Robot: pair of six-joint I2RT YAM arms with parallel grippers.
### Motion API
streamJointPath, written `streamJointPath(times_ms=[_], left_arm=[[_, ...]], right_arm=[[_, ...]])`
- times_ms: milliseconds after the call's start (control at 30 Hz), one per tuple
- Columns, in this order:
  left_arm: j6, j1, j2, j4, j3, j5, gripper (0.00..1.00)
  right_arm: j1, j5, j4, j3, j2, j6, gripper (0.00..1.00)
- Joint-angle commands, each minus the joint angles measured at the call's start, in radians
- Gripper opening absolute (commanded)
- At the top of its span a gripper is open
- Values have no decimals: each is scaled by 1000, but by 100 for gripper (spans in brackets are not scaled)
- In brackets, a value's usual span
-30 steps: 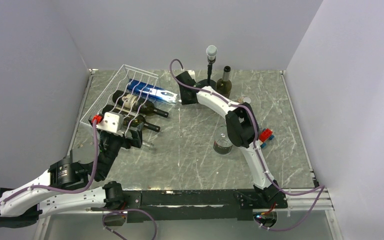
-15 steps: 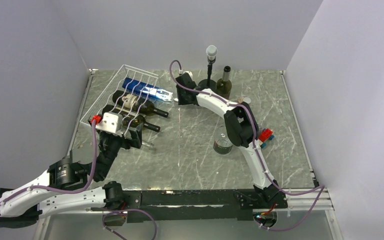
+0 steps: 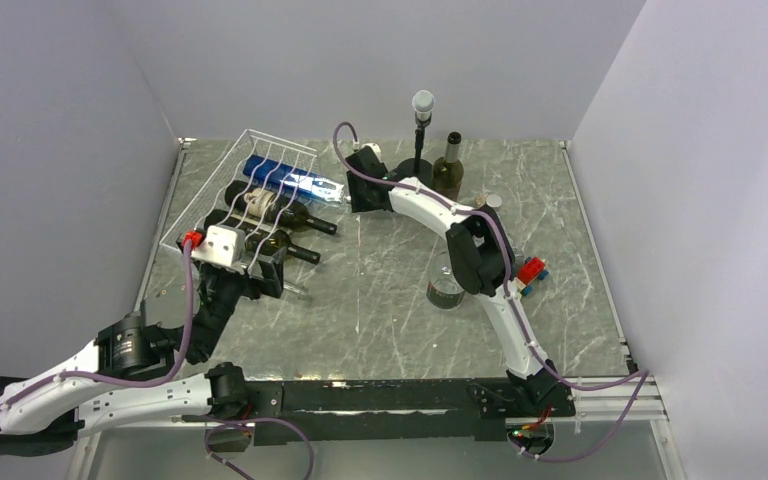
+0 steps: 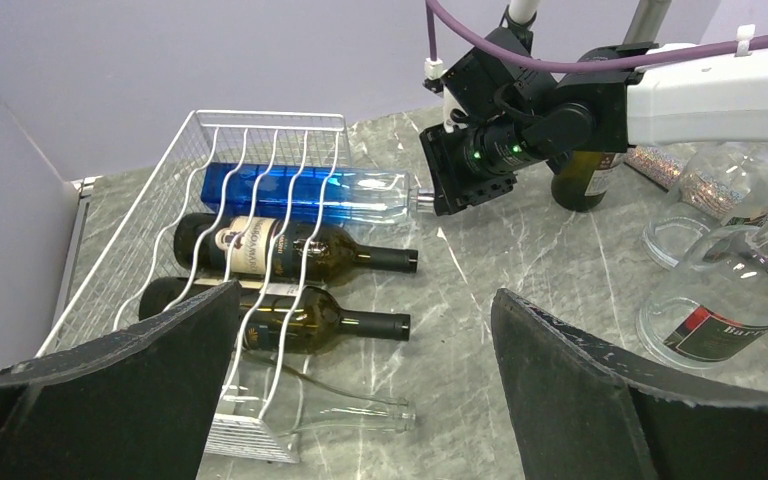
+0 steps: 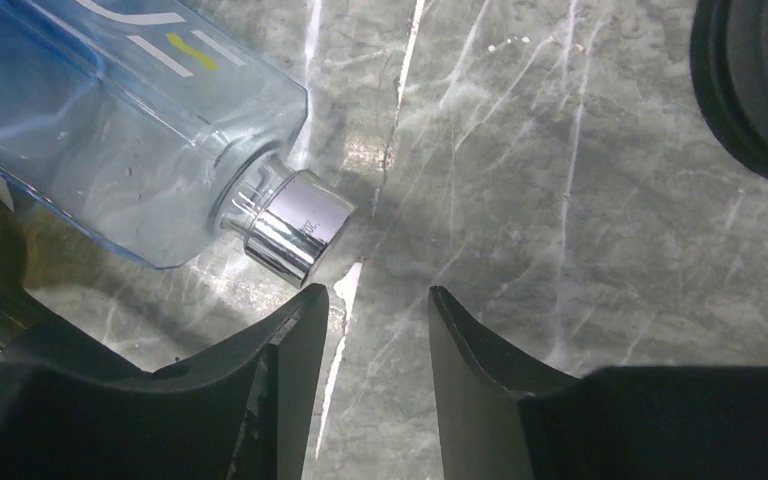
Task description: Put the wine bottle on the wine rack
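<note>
Right pincer [image 5: 372,300]: fingers narrowly parted, grasping nothing, tips just beside the silver cap [image 5: 295,225] of the blue wine bottle [image 4: 290,190]. That bottle lies in the farthest channel of the wine rack [image 3: 280,135], at about 10 o'clock on the tabletop [image 3: 380,330], with its neck jutting out of the rack's open side. Left pincer [image 4: 365,300]: released wide and empty, hovering off the rack's near end.

Hazards, as judged from here:
- **Cap:** a sideways brush of the right fingertips could skew the blue bottle in its channel. If the fingers close, they could catch the cap and drag the bottle back out.
- **Neighbour:** any roll would knock it against the dark bottle [image 4: 260,250] in the next channel.
- **Behind the arm:** an upright dark bottle [image 3: 448,168] and a black stand [image 3: 420,120] sit at 12 o'clock, close behind the right wrist. A careless withdrawal could topple either.

Surroundings: a second dark bottle [image 4: 290,325] and a clear bottle [image 4: 330,412] fill the nearer channels. Clear glass bottles [image 4: 720,300] stand at 3 o'clock in the left wrist view, beside the right arm.
</note>
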Motion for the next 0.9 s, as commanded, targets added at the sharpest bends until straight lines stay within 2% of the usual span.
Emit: streamJointPath(times_ms=[0, 167, 333, 567, 700, 867], left_arm=[[-6, -4, -18, 36, 2, 8, 99], [-27, -4, -24, 39, 1, 29, 99], [-68, -3, -24, -4, 16, 60, 99], [-25, -4, -43, 70, -44, 150, 99], [-52, -4, -33, 126, -80, 190, 99], [-79, -3, 3, 191, -126, 235, 99]], right_arm=[[11, 80, -69, 33, -92, 13, 46], [9, 79, -122, 43, -174, -35, 52], [9, 75, -101, -47, -345, -73, 62], [9, 75, -88, -208, -621, -138, 85], [8, 105, -101, -297, -774, -183, 98], [-1, 170, -152, -392, -931, -218, 100]])
